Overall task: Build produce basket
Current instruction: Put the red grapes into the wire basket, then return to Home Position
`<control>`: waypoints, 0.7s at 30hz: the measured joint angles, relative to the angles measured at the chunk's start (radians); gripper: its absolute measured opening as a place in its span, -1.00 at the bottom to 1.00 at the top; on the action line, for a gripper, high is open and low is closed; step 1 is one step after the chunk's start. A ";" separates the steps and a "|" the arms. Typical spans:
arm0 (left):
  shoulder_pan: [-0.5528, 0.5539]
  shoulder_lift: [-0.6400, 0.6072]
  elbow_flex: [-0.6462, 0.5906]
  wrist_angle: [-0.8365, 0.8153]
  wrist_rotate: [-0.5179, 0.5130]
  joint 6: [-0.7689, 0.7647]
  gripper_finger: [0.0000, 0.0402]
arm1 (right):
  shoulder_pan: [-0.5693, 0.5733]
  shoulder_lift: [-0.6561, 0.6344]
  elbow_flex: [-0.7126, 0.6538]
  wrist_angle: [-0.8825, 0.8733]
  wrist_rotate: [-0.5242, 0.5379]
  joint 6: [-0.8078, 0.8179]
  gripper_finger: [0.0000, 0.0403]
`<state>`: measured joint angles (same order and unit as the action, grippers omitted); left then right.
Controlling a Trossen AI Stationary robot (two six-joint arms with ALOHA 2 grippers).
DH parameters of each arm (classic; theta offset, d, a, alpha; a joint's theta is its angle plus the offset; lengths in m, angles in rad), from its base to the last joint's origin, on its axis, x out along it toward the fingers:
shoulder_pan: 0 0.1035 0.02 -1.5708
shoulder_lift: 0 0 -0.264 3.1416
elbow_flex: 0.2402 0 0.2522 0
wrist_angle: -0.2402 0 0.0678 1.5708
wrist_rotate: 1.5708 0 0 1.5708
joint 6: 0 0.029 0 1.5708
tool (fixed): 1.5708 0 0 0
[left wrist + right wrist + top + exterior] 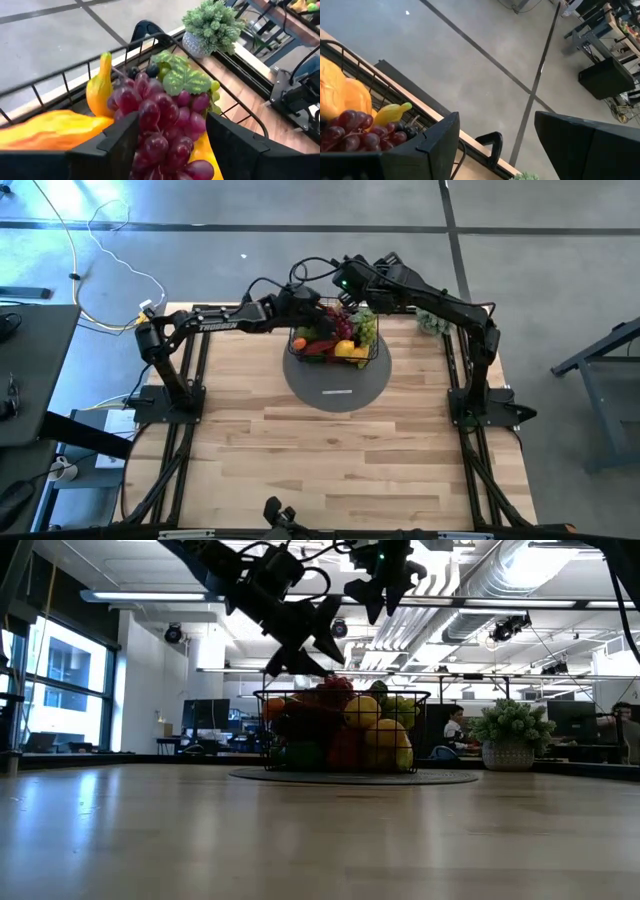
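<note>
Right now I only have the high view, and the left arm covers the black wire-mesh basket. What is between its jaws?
Observer: In the left wrist view, the left arm's jaws stand apart on either side of a bunch of dark red toy grapes lying on the pile.
Operator: Is the right arm carrying anything?
Observer: No. In the right wrist view, the right arm's jaws are open with nothing between them.
Operator: How full is the basket?
Observer: The low view shows the toy fruit pile topping just above the rim of the black wire-mesh basket.
</note>
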<state>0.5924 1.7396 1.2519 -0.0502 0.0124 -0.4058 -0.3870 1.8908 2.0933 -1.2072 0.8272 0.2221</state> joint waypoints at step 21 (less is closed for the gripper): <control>0.010 -0.191 0.088 -0.443 0.074 0.201 0.03 | 0.001 0.000 0.000 0.089 -0.126 0.117 0.19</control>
<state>0.6019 1.5490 1.3396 -0.4932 0.0865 -0.2047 -0.3859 1.8908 2.0933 -1.1186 0.7012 0.3393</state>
